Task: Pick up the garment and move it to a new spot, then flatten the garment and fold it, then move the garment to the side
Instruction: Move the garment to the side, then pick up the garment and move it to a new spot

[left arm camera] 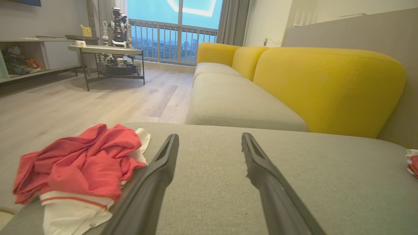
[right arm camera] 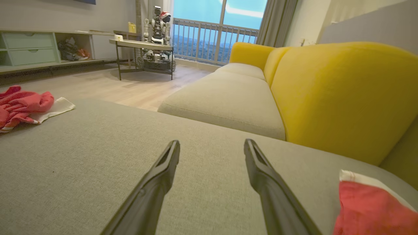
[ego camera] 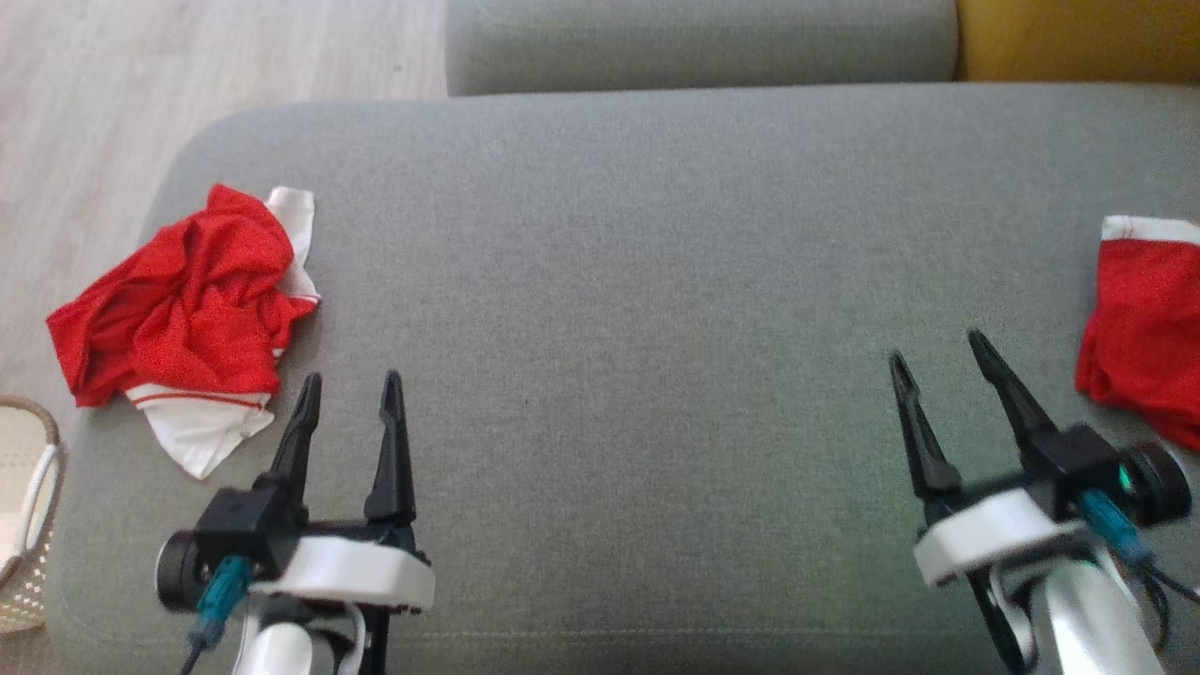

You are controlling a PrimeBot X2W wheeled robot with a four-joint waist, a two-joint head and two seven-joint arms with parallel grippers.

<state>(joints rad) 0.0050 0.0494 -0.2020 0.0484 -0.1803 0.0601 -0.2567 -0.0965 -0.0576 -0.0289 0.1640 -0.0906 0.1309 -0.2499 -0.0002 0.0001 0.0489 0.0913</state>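
**Q:** What does the head view show?

**A:** A grey sofa seat point(ego camera: 656, 234), seen from above. The garment point(ego camera: 183, 323), red with white parts, lies crumpled at the seat's left edge. A red cloth point(ego camera: 1144, 328) with a white band lies at the right edge, cut off by the frame. The left end effector point(ego camera: 352, 378) is at the lower left with its fingers spread and nothing in them. It is just right of the garment and apart from it. The right end effector point(ego camera: 937, 347) is at the lower right, also spread and empty, near the red cloth but apart from it. Part of a basket point(ego camera: 23, 525) shows at the lower left, beside the seat.

**Q:** And the left wrist view?

**A:** The left end effector point(left arm camera: 209, 135) reaches out over the seat point(left arm camera: 212, 182), released, with bare grey fabric between its fingers. The garment point(left arm camera: 81, 160) is heaped just left of the left finger, at the seat's edge. Beyond the seat is a yellow backrest point(left arm camera: 326, 85).

**Q:** And the right wrist view?

**A:** The right end effector point(right arm camera: 211, 143) is released and empty above the seat point(right arm camera: 81, 156). The garment point(right arm camera: 23, 102) lies at the far left, well apart from it. The red cloth point(right arm camera: 365, 205) fills the lower right corner, near the right finger and apart from it.
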